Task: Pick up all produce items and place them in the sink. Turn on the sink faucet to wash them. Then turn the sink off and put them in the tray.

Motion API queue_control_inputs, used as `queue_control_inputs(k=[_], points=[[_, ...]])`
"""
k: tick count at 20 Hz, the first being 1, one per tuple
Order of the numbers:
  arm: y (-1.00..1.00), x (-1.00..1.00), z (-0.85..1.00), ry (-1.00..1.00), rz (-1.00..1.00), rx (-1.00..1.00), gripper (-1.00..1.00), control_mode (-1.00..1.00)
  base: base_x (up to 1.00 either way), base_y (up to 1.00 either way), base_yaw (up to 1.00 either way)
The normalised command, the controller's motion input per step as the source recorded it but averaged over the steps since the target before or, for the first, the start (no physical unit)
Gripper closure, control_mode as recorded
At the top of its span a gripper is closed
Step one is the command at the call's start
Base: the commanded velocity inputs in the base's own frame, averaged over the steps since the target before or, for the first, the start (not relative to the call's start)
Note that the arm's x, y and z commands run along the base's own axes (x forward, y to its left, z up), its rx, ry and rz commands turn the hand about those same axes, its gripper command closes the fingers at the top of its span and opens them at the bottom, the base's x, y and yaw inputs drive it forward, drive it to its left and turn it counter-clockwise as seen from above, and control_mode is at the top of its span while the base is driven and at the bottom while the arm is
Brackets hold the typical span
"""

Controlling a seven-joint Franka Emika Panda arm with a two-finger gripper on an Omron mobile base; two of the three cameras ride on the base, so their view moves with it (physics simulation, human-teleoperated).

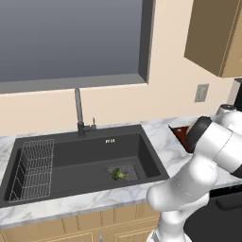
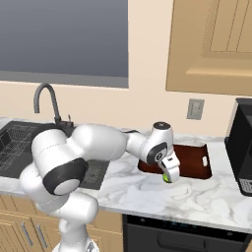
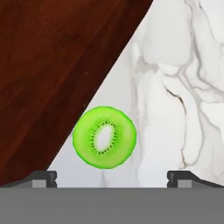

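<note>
In the hand view we get the good stuff: a kiwi slice (image 3: 104, 136) sitting lower center on the marble counter (image 3: 175, 87), right beside the edge of the tray (image 3: 52, 65), which fills the upper left. The two fingertips (image 3: 43, 178) poke up at the bottom corners, spread wide with nothing between them, the kiwi just above that gap.

From the right base view we see the gripper (image 2: 171, 173) pointing down at center, the kiwi peeking out under it by the tray's front edge.

The left base view gives us what those miss: the broccoli (image 1: 116, 174) lying on the drain in the sink (image 1: 85, 156), lower center, with the faucet (image 1: 79, 113) behind.
</note>
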Motion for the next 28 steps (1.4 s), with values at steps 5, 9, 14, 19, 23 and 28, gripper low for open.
queue_control_inputs(k=[5, 9, 14, 19, 23, 28], points=[[-0.12, 0.11, -0.14, 0.0, 0.0, 0.0, -1.0, -1.0, 0.0, 0.0, 0.0], [-0.1, 0.09, -0.12, 0.0, 0.0, 0.0, -1.0, -1.0, 0.0, 0.0, 0.0], [-0.02, 0.03, -0.11, 0.0, 0.0, 0.0, -1.0, -1.0, 0.0, 0.0, 0.0], [-0.01, 0.02, -0.12, 0.0, 0.0, 0.0, -1.0, -1.0, 0.0, 0.0, 0.0], [0.0, 0.02, -0.11, 0.0, 0.0, 0.0, -1.0, -1.0, 0.0, 0.0, 0.0], [-0.02, 0.03, -0.13, 0.0, 0.0, 0.0, -1.0, -1.0, 0.0, 0.0, 0.0]])
